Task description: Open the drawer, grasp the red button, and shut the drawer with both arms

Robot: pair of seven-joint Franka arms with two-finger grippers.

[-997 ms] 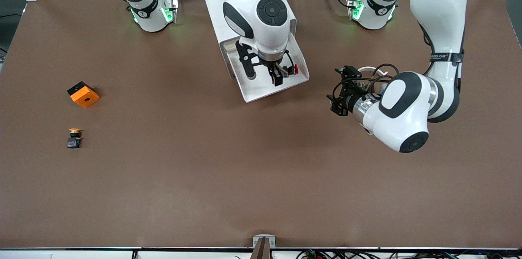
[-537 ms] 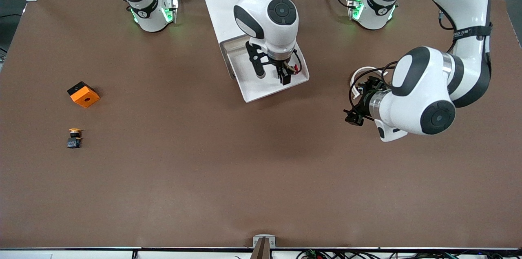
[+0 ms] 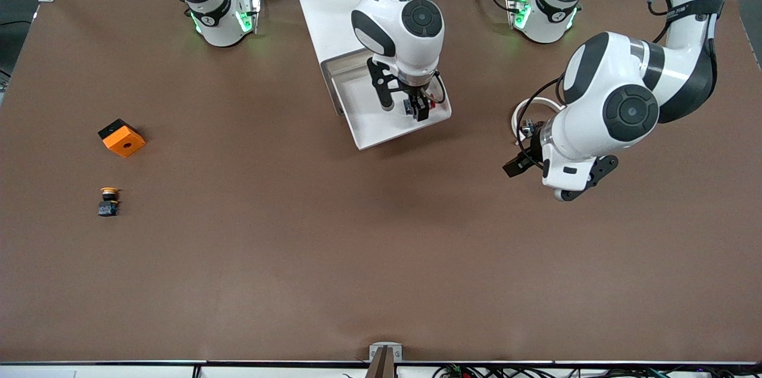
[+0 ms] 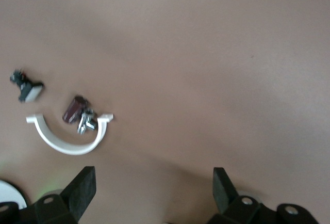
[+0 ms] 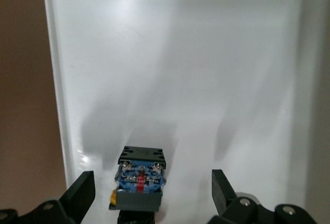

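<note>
The drawer [image 3: 372,123] stands pulled out of the white cabinet [image 3: 324,3], its white tray [image 5: 180,53] open to view. The button [image 5: 140,177] lies in the tray near the corner toward the left arm's end. Its black-and-blue body faces the right wrist view, and a bit of its red cap [image 3: 430,106] shows from the front. My right gripper [image 5: 152,184] [image 3: 418,110] hangs open just above it, one finger on each side, not touching. My left gripper [image 4: 153,180] [image 3: 519,165] is open and holds nothing. It is over bare table toward the left arm's end.
An orange cube [image 3: 122,138] and a yellow-capped button [image 3: 109,201] lie toward the right arm's end. A white half ring [image 3: 528,111] [image 4: 69,137] with small dark parts [image 4: 78,113] lies on the table by the left gripper.
The left arm has swung away from the drawer toward its own end and turned its wrist down. The right gripper has shifted over the button toward the tray's corner.
</note>
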